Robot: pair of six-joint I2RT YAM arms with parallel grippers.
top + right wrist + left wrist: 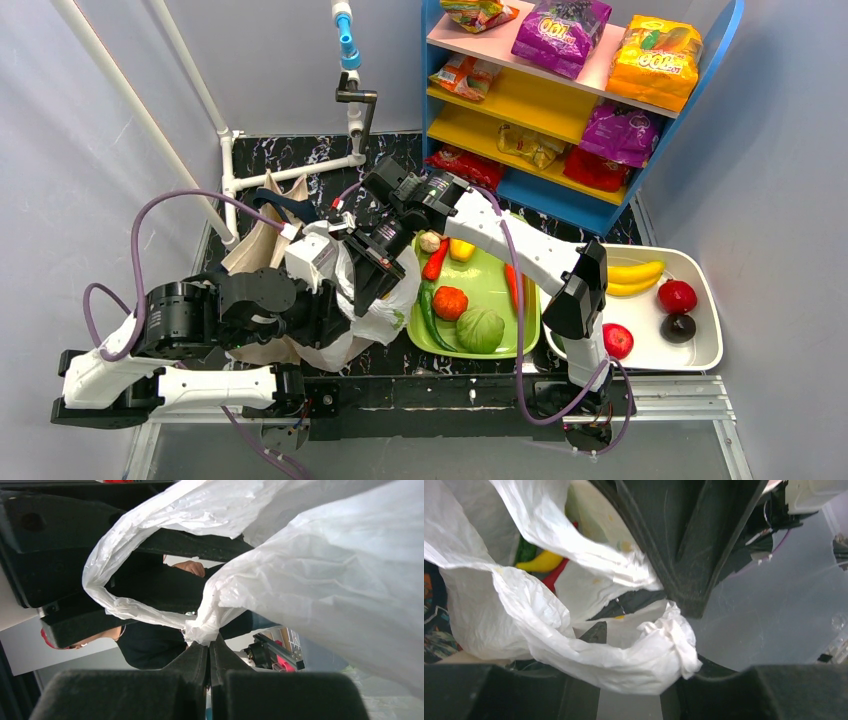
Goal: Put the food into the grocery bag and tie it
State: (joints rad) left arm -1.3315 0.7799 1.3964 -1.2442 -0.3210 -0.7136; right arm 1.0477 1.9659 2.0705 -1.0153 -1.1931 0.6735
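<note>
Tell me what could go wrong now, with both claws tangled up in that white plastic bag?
The right gripper pinches only a thin tip of the grocery bag; a pull could tear it or let it slip. The twisted handle lies at the tips of the left gripper, so it might slide out. The green tray sits beside the bag and could get dragged.

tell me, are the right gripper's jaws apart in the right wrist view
No, the right gripper is shut, its jaws pressed together on a bunched twist of the white grocery bag.
</note>
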